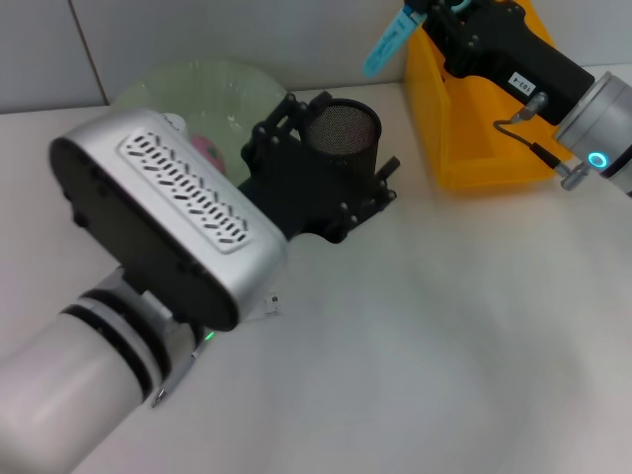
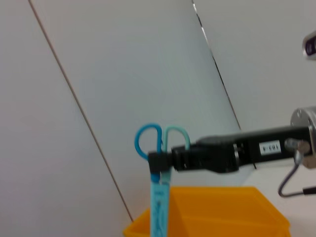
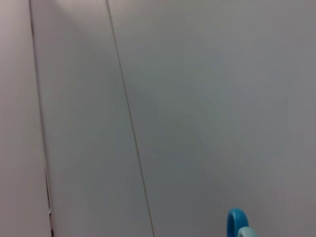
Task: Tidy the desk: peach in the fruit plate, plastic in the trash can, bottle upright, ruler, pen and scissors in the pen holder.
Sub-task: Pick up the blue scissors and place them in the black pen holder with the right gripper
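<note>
Left hand (image 1: 331,193) crowded the mesh pen holder (image 1: 341,133) from 7 o'clock; orange bin (image 1: 464,128) blocked 3 o'clock; near bench (image 1: 444,336) lay open.

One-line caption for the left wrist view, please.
The right gripper holds blue scissors by the handles, blades hanging down, above the orange bin.

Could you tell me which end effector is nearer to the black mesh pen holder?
Left. The left end effector sits right beside the black mesh pen holder; the right end effector holds blue scissors above the orange bin.
</note>
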Available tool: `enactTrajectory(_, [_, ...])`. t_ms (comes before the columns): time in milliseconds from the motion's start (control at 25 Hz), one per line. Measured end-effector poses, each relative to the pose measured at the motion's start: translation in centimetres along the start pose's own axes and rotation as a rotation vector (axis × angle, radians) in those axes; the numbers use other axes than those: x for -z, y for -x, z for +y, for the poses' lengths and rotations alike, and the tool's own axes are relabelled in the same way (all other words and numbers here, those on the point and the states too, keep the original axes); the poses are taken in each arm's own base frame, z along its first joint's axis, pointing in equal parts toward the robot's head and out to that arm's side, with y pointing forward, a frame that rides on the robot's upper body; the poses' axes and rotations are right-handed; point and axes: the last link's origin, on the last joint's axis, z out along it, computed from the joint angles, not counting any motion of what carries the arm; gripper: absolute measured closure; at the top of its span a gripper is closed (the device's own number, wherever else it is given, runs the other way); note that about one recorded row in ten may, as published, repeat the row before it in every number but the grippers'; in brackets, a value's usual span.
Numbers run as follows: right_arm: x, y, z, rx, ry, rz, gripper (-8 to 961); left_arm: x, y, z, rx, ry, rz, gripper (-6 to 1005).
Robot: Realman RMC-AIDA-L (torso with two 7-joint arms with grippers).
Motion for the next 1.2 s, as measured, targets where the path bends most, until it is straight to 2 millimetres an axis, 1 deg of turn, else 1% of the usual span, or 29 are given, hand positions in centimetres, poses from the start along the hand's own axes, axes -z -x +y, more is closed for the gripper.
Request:
enactTrajectory(120, [-0.1,0.1,-0.1,0.005,0.004,0.016,845,0.8,-0.2,-0.3,0.005,-0.034,0.053,171])
enactTrajectory(360, [-1.0,0.4,-0.2,0.014,0.032,0.055,836,1.2,-0.1,-0.4,0.009,-0.057,0.080,171])
enactTrajectory(400, [-1.1,0.5,-0.3,0.015,0.036,0.065,835,2.1,0.4,-0.3,0.020,-0.088,0.100,171])
enactTrajectory(640, [-2.3,0.4,-0.8,0.035,0.025,0.121,826,3.2,0.7,-0.1,0.050,-0.137,0.161,171])
enactTrajectory(920, [-3.6,0.1,-0.6,0.102,0.042,0.171,815,3.0,1.5,-0.1,0.063,-0.136,0.158,172])
enactTrajectory(1200, [-4.4,-0.1,-0.4,0.151,0.060,0.200,805,2.9,1.8,-0.2,0.076,-0.143,0.155,172])
